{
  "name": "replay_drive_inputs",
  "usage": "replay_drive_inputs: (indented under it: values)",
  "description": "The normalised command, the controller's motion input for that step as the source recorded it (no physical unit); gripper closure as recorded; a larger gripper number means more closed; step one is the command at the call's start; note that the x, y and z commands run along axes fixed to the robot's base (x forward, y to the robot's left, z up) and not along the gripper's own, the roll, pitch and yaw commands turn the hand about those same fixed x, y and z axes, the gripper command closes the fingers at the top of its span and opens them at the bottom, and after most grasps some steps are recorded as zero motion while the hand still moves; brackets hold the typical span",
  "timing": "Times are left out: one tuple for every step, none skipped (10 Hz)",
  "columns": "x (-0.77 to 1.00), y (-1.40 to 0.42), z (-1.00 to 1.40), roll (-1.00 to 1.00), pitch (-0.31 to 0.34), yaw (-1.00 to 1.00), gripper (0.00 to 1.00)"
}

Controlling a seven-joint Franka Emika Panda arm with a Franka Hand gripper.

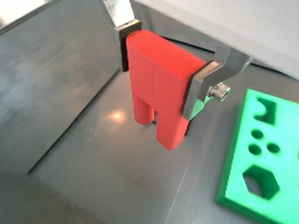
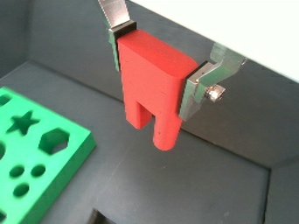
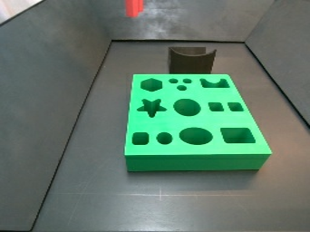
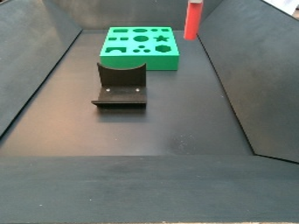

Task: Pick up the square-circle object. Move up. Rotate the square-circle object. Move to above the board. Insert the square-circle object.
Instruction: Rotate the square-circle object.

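We see the gripper (image 1: 163,74) clamped on the square-circle object (image 1: 158,83), legs down, high above the floor and beside the board (image 4: 142,45). Picking and lifting look done; moving over the board and inserting remain.

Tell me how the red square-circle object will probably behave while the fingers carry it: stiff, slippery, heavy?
The square-circle object looks like solid plastic, so probably stiff and light. Its faces look smooth, so it might slip, though the gripper clamps two narrow ends in both wrist views. It hangs legs down, off the board in a side view; released, it would likely tip.
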Motion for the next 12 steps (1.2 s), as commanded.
replay_drive_inputs:
  values:
    - [0.02,0.0,0.0,0.0,-0.003,-1.0,1.0]
    - [0.02,0.01,0.0,0.0,-0.004,-1.0,1.0]
    - [0.02,0.01,0.0,0.0,-0.004,-1.0,1.0]
    - [0.02,0.01,0.0,0.0,-0.005,-1.0,1.0]
    - [0.02,0.01,0.0,0.0,-0.006,-1.0,1.0]
    - [0.02,0.01,0.0,0.0,-0.007,-1.0,1.0]
    - [0.02,0.01,0.0,0.0,-0.008,-1.0,1.0]
    - [0.02,0.01,0.0,0.0,-0.009,-0.71,1.0]
    - [0.02,0.01,0.0,0.0,-0.009,-0.47,1.0]
    - [0.0,0.0,0.0,0.0,-0.003,-1.0,1.0]
    - [0.0,0.0,0.0,0.0,-0.004,-1.0,1.0]
    - [0.0,0.0,0.0,0.0,-0.004,-1.0,1.0]
